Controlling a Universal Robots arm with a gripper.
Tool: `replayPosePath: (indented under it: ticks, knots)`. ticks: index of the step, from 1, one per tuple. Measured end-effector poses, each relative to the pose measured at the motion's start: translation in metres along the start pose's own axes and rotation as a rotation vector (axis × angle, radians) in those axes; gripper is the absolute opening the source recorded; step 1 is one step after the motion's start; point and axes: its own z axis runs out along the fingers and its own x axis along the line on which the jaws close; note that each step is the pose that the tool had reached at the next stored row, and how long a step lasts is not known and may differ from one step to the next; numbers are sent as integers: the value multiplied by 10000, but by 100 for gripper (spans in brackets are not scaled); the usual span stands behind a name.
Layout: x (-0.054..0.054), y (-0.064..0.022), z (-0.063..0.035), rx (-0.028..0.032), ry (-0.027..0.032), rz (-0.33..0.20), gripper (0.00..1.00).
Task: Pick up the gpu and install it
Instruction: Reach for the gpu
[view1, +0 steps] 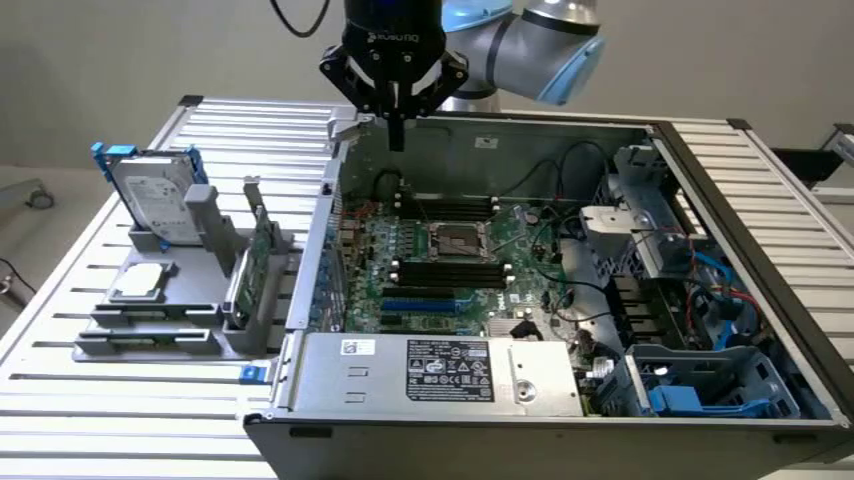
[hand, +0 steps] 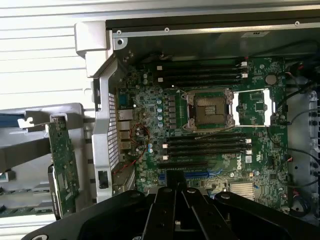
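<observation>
gripper (view1: 395, 138) hangs above the rear edge of the open computer case (view1: 747, 200), fingers pressed together, nothing held between them. in the wrist view the gripper (hand: 175, 189) looks down onto the motherboard (hand: 210, 145). the gpu (view1: 254, 268) stands upright on its edge in the grey rack (view1: 147, 335), outside the case on the exterior view's left and just beside the case wall, well apart from the gripper; its green board (hand: 62, 165) is visible in the wrist view. a hard drive (view1: 151, 195) with blue frame stands in the same rack
</observation>
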Motion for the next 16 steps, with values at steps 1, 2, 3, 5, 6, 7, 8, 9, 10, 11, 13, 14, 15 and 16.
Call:
replayPosePath:
  ticks: [1,2,3,5,6,7,8,9,10,11,13,14,15,16]
  knots:
    - [0,0,0,0,0,0,11]
    - [0,0,-2,0,0,0,11]
    - [0,0,-4,-1,0,0,11]
    - [16,-1,-5,0,1,0,11]
    - [57,-2,-7,3,3,-2,11]
    - [107,-4,-7,1,5,1,11]
    - [152,-5,-7,1,10,1,11]
    - [197,-5,-8,1,16,1,11]
    - [242,-5,-8,2,22,1,11]
    - [289,-5,-9,2,28,2,11]
    - [380,-6,-8,3,38,1,11]
    - [427,-7,-8,3,45,2,11]
    - [472,-8,-7,4,53,4,11]
    - [515,-8,-6,4,61,3,11]
